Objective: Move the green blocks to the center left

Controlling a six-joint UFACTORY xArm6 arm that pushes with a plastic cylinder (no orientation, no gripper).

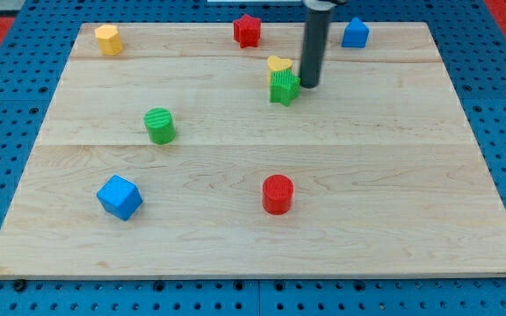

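Red cylinder (278, 193) nearest; my tip (308, 85), a bare rod holding nothing, touching green star block's (284, 88) right side.

The green cylinder (159, 125) stands upright on its flat end, ridged top facing up, on the left half of the board a little above mid-height, apart from every other block. The green star (284, 87), a ribbed star-like block, sits right of centre in the upper part of the board, touching or overlapping the lower edge of the yellow block (278, 64) behind it. My tip (309, 85) is just beside the star's right edge, seemingly touching it.
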